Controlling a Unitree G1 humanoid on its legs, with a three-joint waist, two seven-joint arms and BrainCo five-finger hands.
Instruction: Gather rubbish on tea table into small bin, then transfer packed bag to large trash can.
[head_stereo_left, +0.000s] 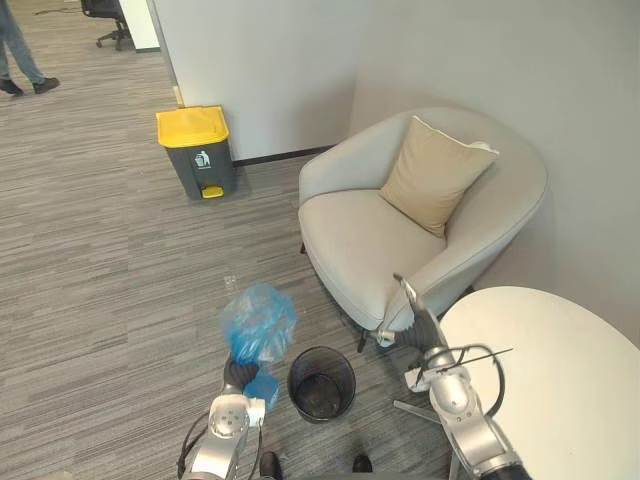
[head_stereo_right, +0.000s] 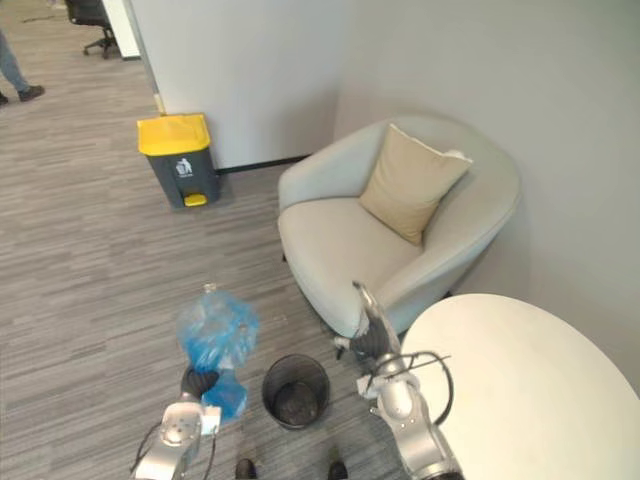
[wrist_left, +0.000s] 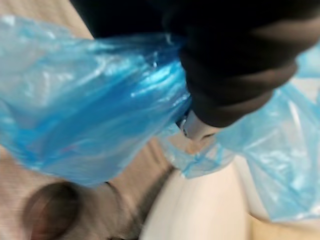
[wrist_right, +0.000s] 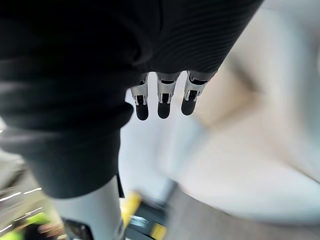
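Plainly, the blue bag (head_stereo_left: 258, 322) was off the floor, bunched at its neck in the robot's left hand (head_stereo_left: 240, 374), with the puffed, crinkled bulk standing above the hand and a smaller fold of blue plastic hanging just below it. The left wrist view showed the plastic gathered tight against the hand's dark cover, the hand clenched round the bag's neck. The bag hung just beside the small bin (head_stereo_left: 321, 383), a black mesh one standing upright on the grey carpet to the bag's right, not touching it.

The right hand (head_stereo_left: 418, 318) was raised by the front of the armchair's arm; its fingers (wrist_right: 162, 102) were straight, side by side, and held nothing. The round white tea table (head_stereo_left: 560, 380) lay to the right of that arm. The pale armchair (head_stereo_left: 370, 240) stood between the table and the wall with a beige cushion (head_stereo_left: 432, 172) propped in its corner.

Well apart, across the carpet by the wall, stood the large trash can (head_stereo_left: 197, 152), grey with its yellow lid down. A person's legs (head_stereo_left: 20, 60) showed at the far left, near an office chair (head_stereo_left: 105, 18).
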